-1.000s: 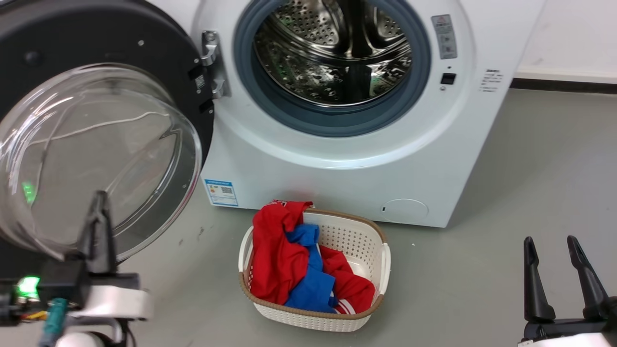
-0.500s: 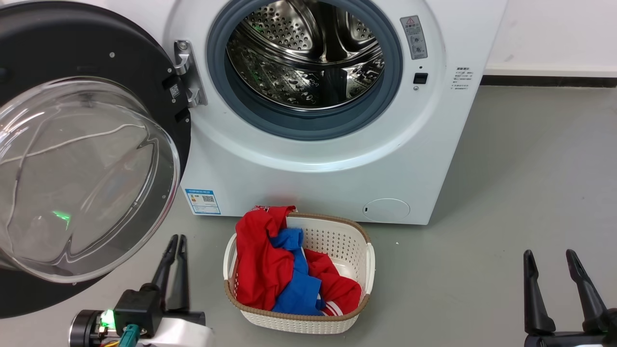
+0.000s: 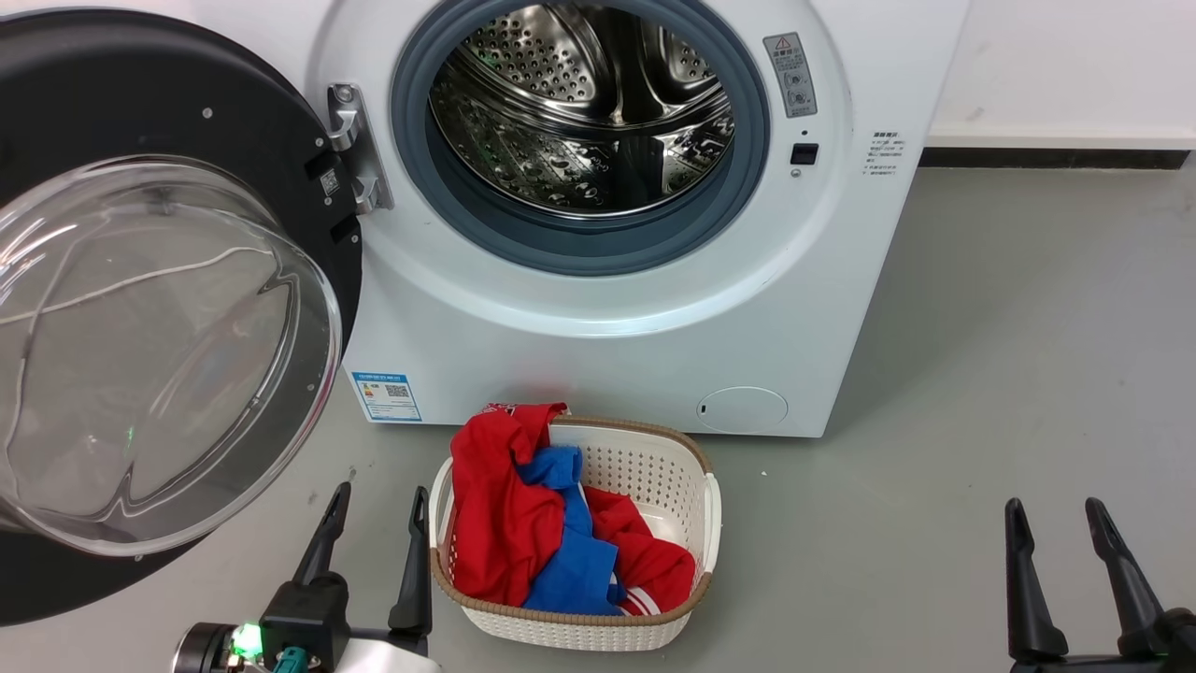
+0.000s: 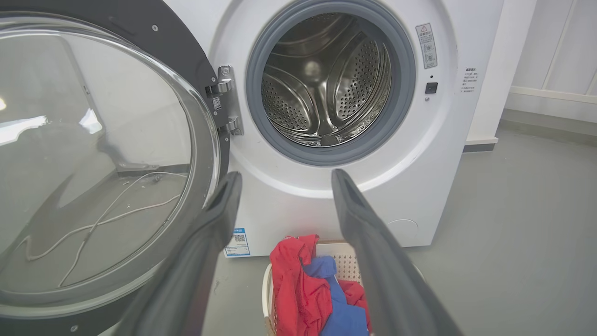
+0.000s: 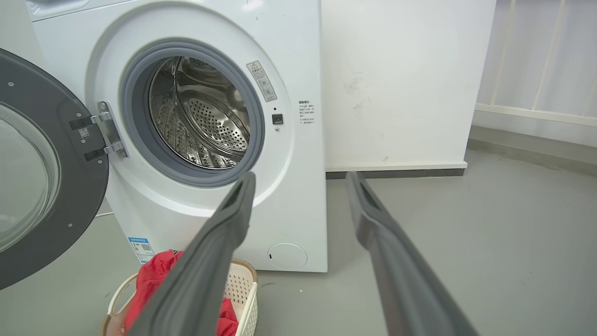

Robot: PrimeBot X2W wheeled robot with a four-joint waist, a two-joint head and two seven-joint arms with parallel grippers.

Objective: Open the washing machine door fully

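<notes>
The left gripper (image 3: pixel 380 495) sits low at the near left with its two dark fingers spread apart and nothing between them. It is just beside the left wall of the laundry basket (image 3: pixel 654 467); whether it touches the basket cannot be told. The right gripper (image 3: pixel 1053 512) is well apart at the near right, over bare grey floor (image 3: pixel 981 374), its fingers likewise parted and empty. The white basket stands on the floor just in front of the washing machine (image 3: pixel 579 346) and holds a red garment (image 3: pixel 495 523) and a blue garment (image 3: pixel 575 561). The washing machine door (image 3: pixel 159 308) hangs swung out to the left on its metal hinge (image 3: pixel 350 150), its clear bowl bulging toward the near side, apart from both grippers. Right of the hinge, the grey-ringed opening shows the steel drum (image 3: pixel 579 112).
</notes>
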